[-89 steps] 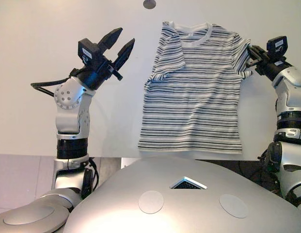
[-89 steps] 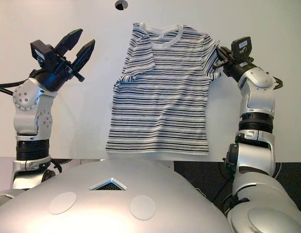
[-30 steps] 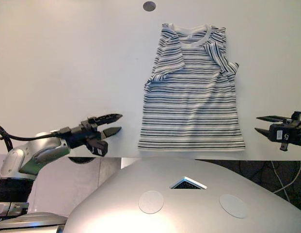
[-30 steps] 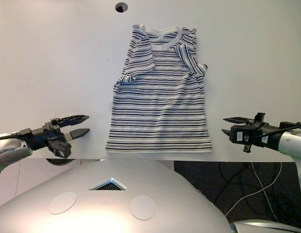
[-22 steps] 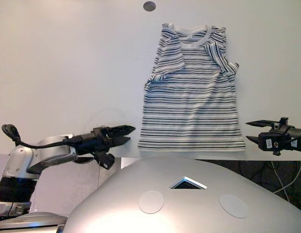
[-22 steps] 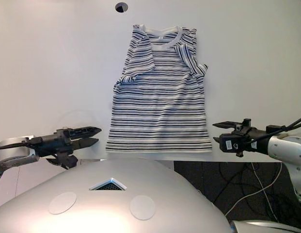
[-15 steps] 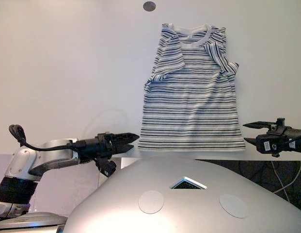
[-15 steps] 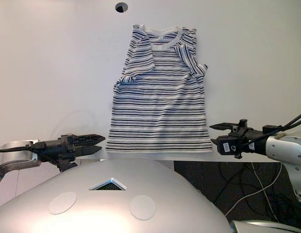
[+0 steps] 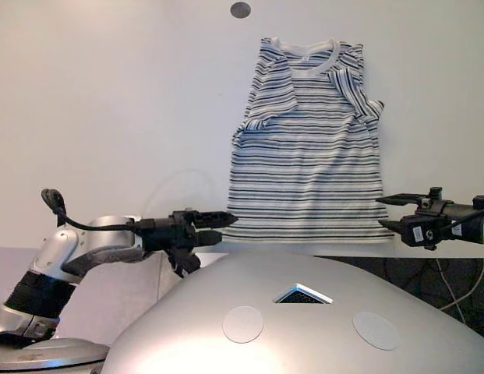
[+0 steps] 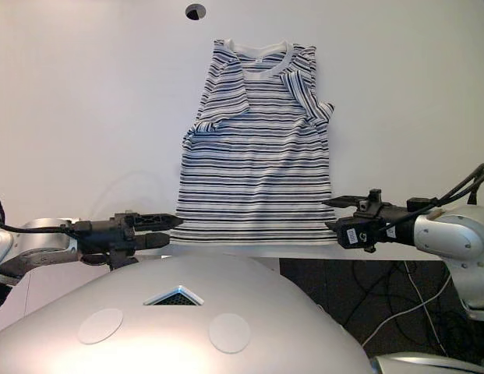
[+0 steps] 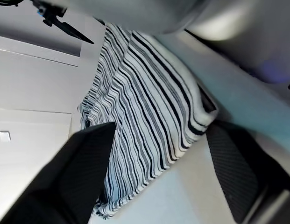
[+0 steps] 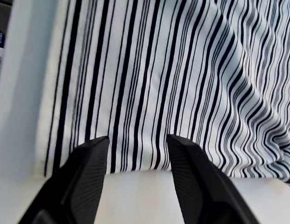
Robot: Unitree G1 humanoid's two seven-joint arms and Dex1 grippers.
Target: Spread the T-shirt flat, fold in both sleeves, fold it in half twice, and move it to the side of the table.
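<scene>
A: T-shirt [image 9: 308,156] position? Go left to right, pls.
B: Left gripper [image 9: 223,224] sits low at the front edge of the table [image 9: 109,117], tips at the hem's left corner. Fingers apart, nothing held.
A: Shirt itself?
B: Flat on the table, collar at the far end, both sleeves folded in.
A: Right side?
B: Right gripper [image 9: 382,212] is at the hem's right corner, fingers apart, nothing held.
</scene>
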